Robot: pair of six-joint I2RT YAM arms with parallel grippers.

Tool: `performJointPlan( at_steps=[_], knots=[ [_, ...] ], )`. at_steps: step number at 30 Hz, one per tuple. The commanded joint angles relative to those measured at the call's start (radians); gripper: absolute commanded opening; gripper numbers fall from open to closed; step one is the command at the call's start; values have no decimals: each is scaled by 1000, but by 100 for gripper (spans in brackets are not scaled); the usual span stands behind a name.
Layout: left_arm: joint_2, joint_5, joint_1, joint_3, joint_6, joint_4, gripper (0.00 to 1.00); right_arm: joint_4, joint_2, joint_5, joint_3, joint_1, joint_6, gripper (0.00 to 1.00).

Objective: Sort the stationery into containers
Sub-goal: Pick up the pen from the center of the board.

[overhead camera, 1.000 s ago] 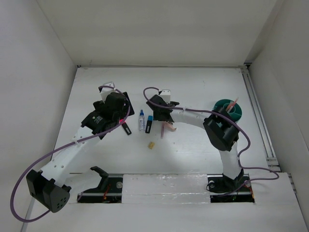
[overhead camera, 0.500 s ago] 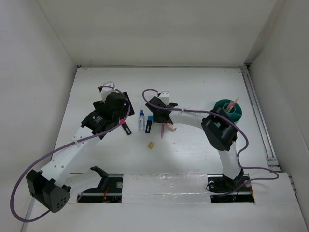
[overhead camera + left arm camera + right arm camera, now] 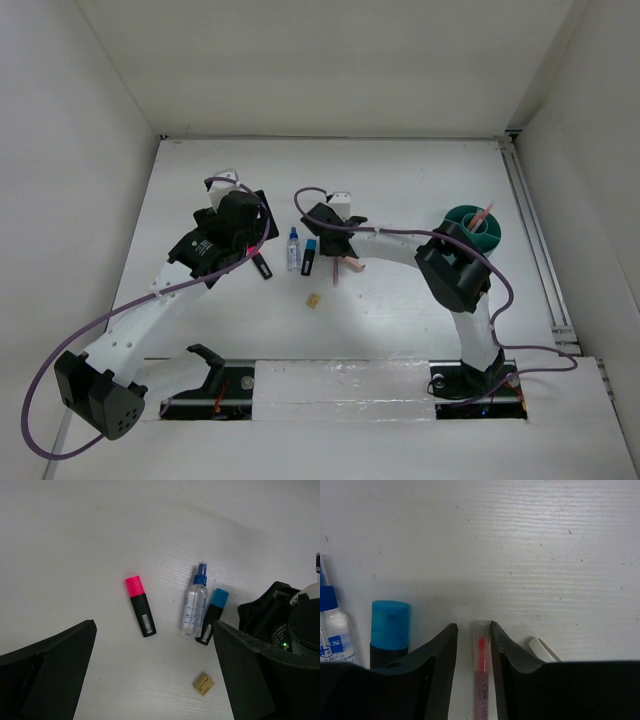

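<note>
White table (image 3: pixel 400 180), enclosed by plain white walls. The right gripper (image 3: pixel 471 627) straddles a thin salmon pencil (image 3: pixel 481 680) that lies flat, just beside a black marker with a blue cap (image 3: pixel 390 625). Its jaws are narrowed but not clamped: one finger meets the shaft, and a slit of table shows beside the other. A sound grasp calls for centring the jaws on the shaft and closing squarely, so the pencil neither rolls nor nudges the marker. The left gripper (image 3: pixel 154 624) hangs spread wide and empty above a black marker with a pink cap (image 3: pixel 140 606). The round teal-green divided cup (image 3: pixel 452 218) stands well apart to the right, with a second salmon stick (image 3: pixel 486 214) in it.
</note>
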Motion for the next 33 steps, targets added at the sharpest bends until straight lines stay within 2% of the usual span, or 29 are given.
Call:
performJointPlan(
  at_steps=[1,4,8,9,11,17,21,22,26,33],
  knots=[
    [-25,-1,6,31,12,17,100,-13,0,-21,-32,7,12,37],
    [-25,-1,6,31,12,17,100,-13,9,-30,-41,7,12,31],
    [-25,-1,6,31,12,17,100,-4,18,-41,-41,7,12,14],
    [-25,-1,6,31,12,17,100,-4,18,-41,-41,7,12,6],
    [-25,-1,6,31,12,17,100,-4,18,-41,-52,7,12,0],
    [-25,-1,6,31,12,17,100,5,-5,-59,-61,7,-10,0],
    [-25,-1,6,31,12,17,100,62,-107,-38,-103,-2,-72,0],
    [-25,-1,6,31,12,17,100,127,-173,-38,-123,-2,-112,0],
    [-25,-1,6,31,12,17,100,289,-341,-123,-229,-77,-203,0],
    [-34,-1,6,21,12,17,100,415,-566,-251,-332,-237,-287,0]
  ],
)
